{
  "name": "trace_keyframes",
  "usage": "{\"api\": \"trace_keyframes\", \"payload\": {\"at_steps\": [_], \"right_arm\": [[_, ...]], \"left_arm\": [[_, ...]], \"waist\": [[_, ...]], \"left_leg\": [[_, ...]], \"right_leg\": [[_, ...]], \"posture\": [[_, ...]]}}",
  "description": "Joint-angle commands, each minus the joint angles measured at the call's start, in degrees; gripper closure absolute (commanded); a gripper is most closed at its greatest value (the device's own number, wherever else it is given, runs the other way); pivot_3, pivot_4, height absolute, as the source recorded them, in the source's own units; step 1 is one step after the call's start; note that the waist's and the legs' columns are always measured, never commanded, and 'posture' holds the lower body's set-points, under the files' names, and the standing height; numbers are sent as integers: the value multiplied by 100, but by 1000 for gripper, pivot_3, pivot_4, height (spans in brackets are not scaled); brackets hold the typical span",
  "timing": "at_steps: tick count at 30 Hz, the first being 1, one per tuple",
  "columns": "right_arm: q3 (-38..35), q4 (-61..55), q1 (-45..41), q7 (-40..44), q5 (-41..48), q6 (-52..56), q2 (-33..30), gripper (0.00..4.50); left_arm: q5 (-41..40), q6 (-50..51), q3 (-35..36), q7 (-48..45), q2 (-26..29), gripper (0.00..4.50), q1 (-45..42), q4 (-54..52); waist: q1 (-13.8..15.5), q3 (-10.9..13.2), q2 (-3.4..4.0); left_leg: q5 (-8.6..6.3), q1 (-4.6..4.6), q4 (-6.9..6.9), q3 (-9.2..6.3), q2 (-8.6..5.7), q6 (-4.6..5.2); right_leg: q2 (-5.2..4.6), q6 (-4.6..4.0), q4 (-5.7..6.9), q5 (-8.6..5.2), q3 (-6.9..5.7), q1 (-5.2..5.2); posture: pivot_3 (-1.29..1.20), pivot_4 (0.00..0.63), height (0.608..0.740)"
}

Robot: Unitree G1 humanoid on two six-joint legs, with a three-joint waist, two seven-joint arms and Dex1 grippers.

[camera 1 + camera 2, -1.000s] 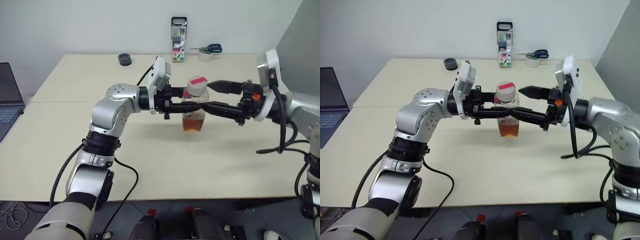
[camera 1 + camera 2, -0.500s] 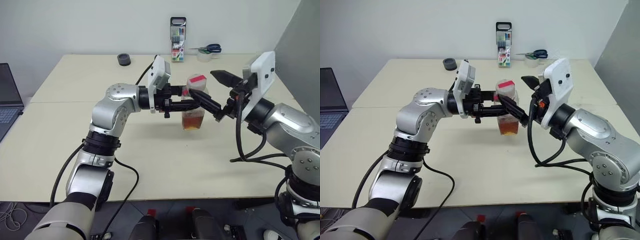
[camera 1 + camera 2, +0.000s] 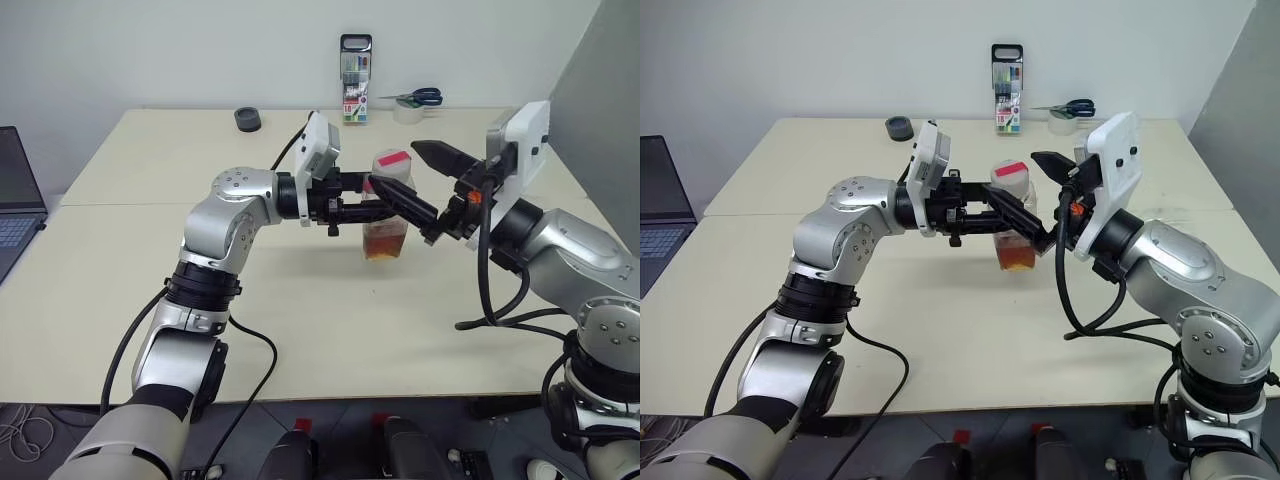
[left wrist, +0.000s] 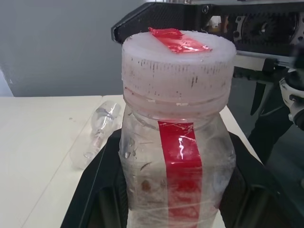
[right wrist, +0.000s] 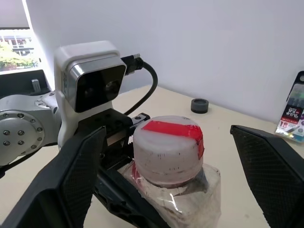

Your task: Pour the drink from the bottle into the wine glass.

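The left claw (image 3: 372,203) pinches the bottle (image 3: 388,215) by its body and holds it upright above the worktop (image 3: 300,300), the white cap (image 5: 167,148) on and the drink (image 3: 385,246) sitting low in the bottom. The right claw (image 5: 168,161) is spread wide with a finger on either side of the cap, close to it but apparently not touching. Compared with a second ago, the right arm has swung round: then its fingers reached across in front of the bottle from far out to the right, and now the wrist has drawn in and turned so that the fingers straddle the cap. Against the frame half a second ago, the spread has narrowed a little and the claw sits slightly nearer the cap. The left claw and bottle have not moved in that time. I judge that the cap is about to be gripped and unscrewed, so pouring is some way off. The glass (image 4: 97,135) lies on its side on the worktop beyond the bottle, seen from the left wrist, and would need standing up first. A marker pack (image 3: 356,92) and scissors (image 3: 415,97) sit at the worktop's far edge, well behind the bottle.
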Motion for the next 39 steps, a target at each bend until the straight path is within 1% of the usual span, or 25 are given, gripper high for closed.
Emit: {"api": "trace_keyframes", "payload": {"at_steps": [1,9,10,14,15,16,20,23,24,25,26,27,28,32,39], "right_arm": [[-16,-47,-277,-59,87,-52,-4,1321],[106,-17,-243,104,-62,-115,-95,4200],[106,-14,-214,120,-82,-132,-100,4482],[36,20,-110,126,-70,-176,-95,4482],[-8,33,-74,134,-31,-195,-82,4118],[-36,42,-42,149,-17,-218,-82,3926],[-6,34,83,191,-178,-334,-148,2591],[67,21,131,200,-268,-342,-183,1478],[115,28,124,192,-335,-319,-211,1177],[148,43,113,186,-375,-304,-216,686],[166,62,103,179,-376,-289,-210,497],[186,82,79,167,-388,-294,-198,103],[185,111,34,131,-362,-295,-159,15],[207,137,-101,92,-278,-276,-116,15],[242,73,-49,69,-247,-273,-79,15]], "left_arm": [[-26,-115,109,13,9,2532,-155,-85],[-6,-133,120,6,5,2532,-198,-46],[-7,-132,122,5,3,2532,-201,-45],[-2,-133,122,1,1,2532,-203,-32],[-1,-133,121,0,-1,2532,-205,-28],[1,-136,121,1,-2,2532,-207,-24],[10,-142,123,-3,-8,2532,-212,-8],[12,-144,128,-12,-9,2532,-219,3],[12,-146,130,-15,-8,2532,-221,8],[12,-147,131,-15,-9,2532,-223,11],[12,-149,132,-14,-11,2532,-223,14],[12,-151,132,-13,-12,2532,-221,14],[9,-143,133,-9,-13,2532,-221,11],[10,-134,129,1,-15,2532,-207,-2],[11,-126,137,36,-20,2532,-192,-15]], "waist": [[-3,0,0],[-2,0,0],[-3,0,0],[-2,0,0],[-2,0,0],[-2,0,0],[-2,0,0],[-4,0,0],[-4,0,0],[-4,0,0],[-4,0,0],[-5,0,0],[-5,0,0],[-4,0,0],[-4,0,0]], "left_leg": [[0,0,0,0,0,0],[0,0,0,-1,0,0],[0,0,-1,-1,1,0],[0,0,0,0,0,0],[0,0,0,0,0,0],[0,0,0,0,1,0],[0,0,0,0,0,0],[0,0,-1,0,0,0],[0,1,0,0,1,0],[0,0,0,0,0,0],[0,0,0,0,1,0],[0,1,0,0,1,0],[0,1,0,1,1,0],[0,0,0,0,1,0],[0,1,0,0,1,0]], "right_leg": [[0,0,0,0,0,0],[1,0,0,0,-1,0],[1,0,0,0,-1,0],[1,0,0,0,0,0],[1,0,0,0,0,0],[1,0,0,0,0,0],[1,0,0,0,0,1],[2,0,0,0,0,0],[2,0,0,0,0,0],[3,0,0,0,0,0],[3,0,0,0,-1,0],[3,0,0,0,0,0],[3,0,0,0,1,0],[3,0,0,0,1,0],[3,0,0,0,0,0]], "posture": [[0,150,740],[0,150,740],[0,150,740],[0,150,740],[0,150,740],[0,150,740],[0,150,740],[0,150,740],[0,150,740],[0,150,740],[0,150,740],[0,150,740],[0,150,740],[0,150,740],[0,150,740]]}}
